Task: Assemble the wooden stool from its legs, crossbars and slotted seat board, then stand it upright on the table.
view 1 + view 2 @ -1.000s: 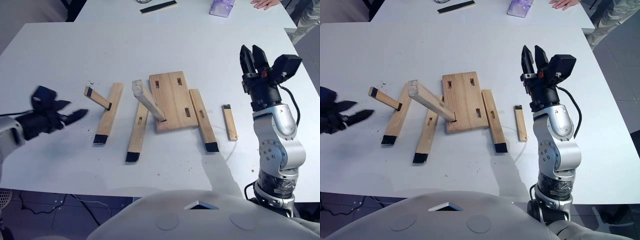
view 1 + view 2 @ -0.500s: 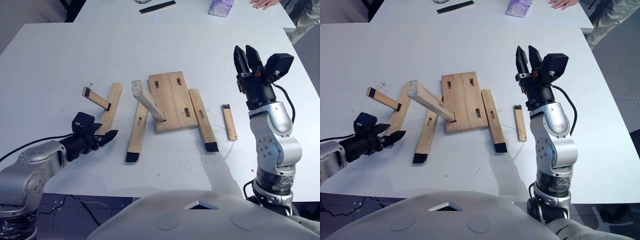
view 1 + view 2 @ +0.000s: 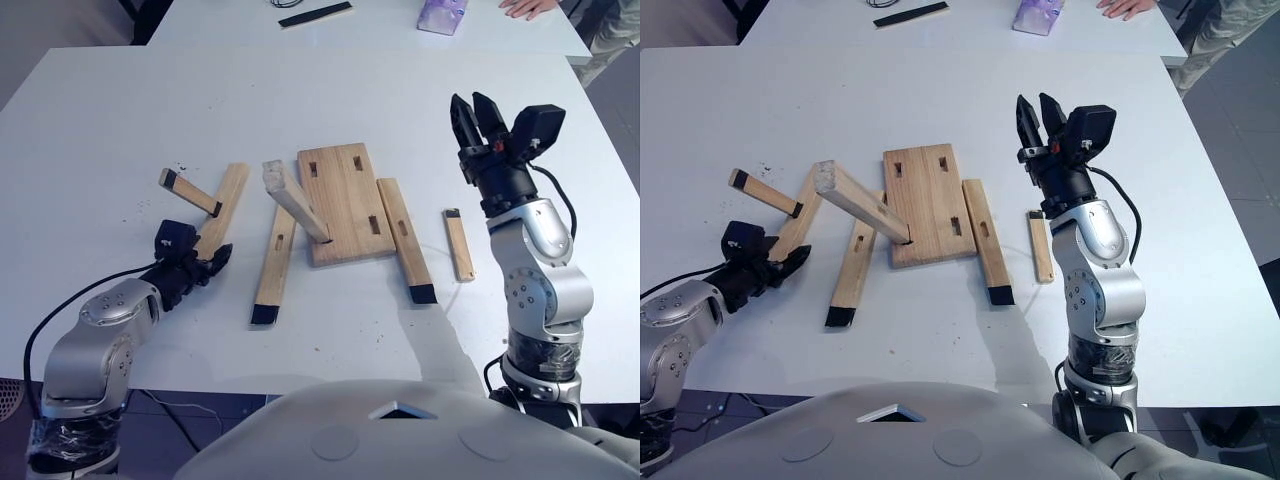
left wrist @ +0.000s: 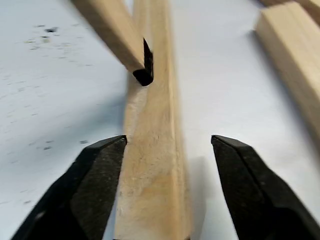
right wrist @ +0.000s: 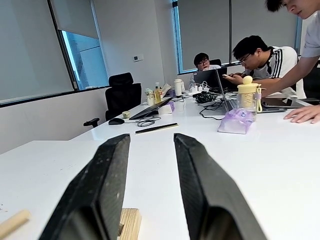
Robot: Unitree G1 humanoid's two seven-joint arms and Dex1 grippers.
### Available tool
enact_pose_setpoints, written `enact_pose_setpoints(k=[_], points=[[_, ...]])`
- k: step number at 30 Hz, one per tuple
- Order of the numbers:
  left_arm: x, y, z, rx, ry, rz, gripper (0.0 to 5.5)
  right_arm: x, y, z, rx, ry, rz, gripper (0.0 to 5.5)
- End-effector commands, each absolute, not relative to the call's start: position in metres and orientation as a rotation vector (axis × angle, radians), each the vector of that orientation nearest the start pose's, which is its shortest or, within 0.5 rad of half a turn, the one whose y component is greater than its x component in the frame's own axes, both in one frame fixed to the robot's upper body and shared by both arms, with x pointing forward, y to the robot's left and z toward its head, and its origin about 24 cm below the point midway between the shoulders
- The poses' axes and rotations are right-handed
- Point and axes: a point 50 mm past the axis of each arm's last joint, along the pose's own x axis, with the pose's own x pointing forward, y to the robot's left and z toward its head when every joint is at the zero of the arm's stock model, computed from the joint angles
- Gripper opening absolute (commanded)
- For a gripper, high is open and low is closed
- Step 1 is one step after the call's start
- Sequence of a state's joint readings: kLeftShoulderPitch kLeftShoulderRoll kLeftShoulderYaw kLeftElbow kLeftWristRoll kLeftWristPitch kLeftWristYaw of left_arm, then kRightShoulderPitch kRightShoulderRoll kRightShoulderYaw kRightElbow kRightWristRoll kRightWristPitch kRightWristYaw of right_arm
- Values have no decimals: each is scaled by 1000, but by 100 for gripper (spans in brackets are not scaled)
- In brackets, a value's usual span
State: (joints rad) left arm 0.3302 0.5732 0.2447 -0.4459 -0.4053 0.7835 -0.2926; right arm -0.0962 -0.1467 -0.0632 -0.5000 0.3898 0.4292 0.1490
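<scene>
The left gripper point(image 4: 169, 142) is open low over the near-left part of the table point(image 3: 100, 120). Its two black fingers point(image 4: 95, 170) straddle the near end of the leftmost leg point(image 3: 225, 205). In the left wrist view one finger sits right against the wood and may be touching it. The other stands clearly apart from the leg's far side, so nothing is clamped.

This leftmost leg lies flat, running from near the gripper toward the table's middle. A crossbar point(image 3: 190, 193) is plugged into its side and slants up and away toward the left edge, with its dark-tipped free end off the surface.

Just beside it, toward the centre, a second leg point(image 3: 275, 262) lies flat with its black tip toward the near edge. Next comes the seat board point(image 3: 345, 200), flat near the table's centre with its four slots facing up. A tilted leg point(image 3: 295, 198) stands in the slot at the board's near-left corner and leans toward the left edge. A fourth leg point(image 3: 405, 238) lies along the board's right side, black tip nearest the front. A loose crossbar point(image 3: 459, 243) lies a little further right.

The right gripper point(image 3: 475, 105) is held up above the table's right side, beyond the loose crossbar. Its fingers point about level toward the table's far side, slightly parted, and hold nothing.
</scene>
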Motion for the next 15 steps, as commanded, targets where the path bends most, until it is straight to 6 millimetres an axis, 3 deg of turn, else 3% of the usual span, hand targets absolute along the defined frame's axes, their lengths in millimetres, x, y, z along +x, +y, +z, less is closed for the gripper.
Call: enact_pose_setpoints(k=[1,11,15], points=[[158,267,29,59,730,-95,248,253,-151,146,164,-175,320,161],[157,262,23,68,706,-96,112,257,-150,146,156,-171,332,161],[173,265,37,58,578,-42,108,261,-151,147,152,-175,339,161]])
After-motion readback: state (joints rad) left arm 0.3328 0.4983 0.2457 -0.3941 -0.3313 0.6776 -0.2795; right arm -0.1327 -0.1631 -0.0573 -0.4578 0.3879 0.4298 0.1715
